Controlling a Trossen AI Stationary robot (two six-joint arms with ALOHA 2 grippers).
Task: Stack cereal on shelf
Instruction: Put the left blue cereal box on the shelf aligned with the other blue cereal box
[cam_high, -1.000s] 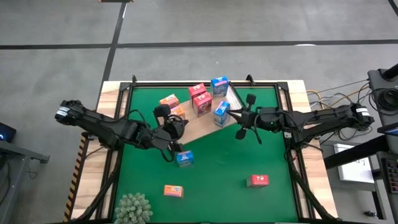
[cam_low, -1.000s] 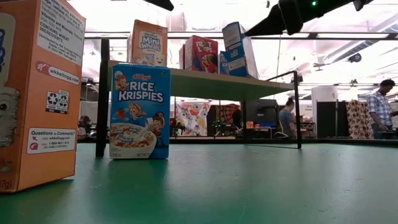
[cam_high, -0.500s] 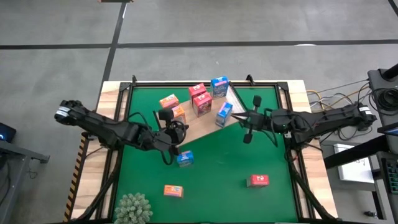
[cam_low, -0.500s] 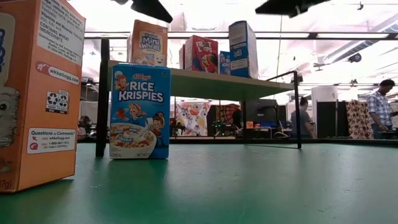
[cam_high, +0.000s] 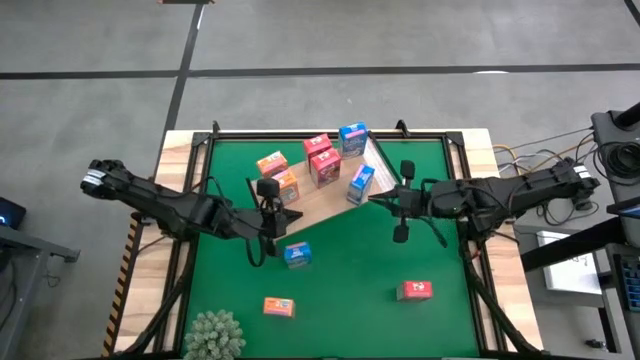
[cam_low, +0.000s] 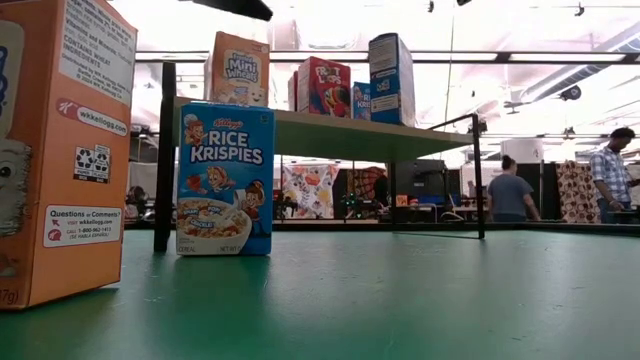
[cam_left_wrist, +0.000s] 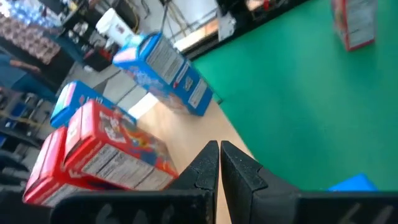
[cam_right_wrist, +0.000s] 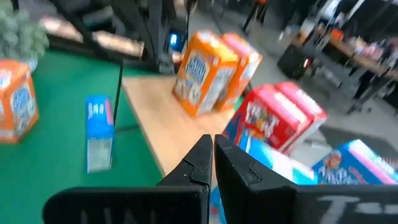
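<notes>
While both tools sit clenched and empty, left tool (cam_high: 267, 186) at nine o'clock of the light-wood shelf board (cam_high: 318, 200), right tool (cam_high: 404, 200) at three, I judge the blue cereal box (cam_high: 360, 184) near the shelf's edge stands upright. Three small cardboard boxes (cam_high: 297, 255) wait on open green desk (cam_high: 350, 270) toward six.

The high view looks straight down on the whole green table mat (cam_high: 350, 270). The low view sits at mat level, facing the far room, close behind an orange box (cam_low: 60, 150). Both wrist views look along closed fingers toward the shelf (cam_left_wrist: 186, 134), shared with the others.
</notes>
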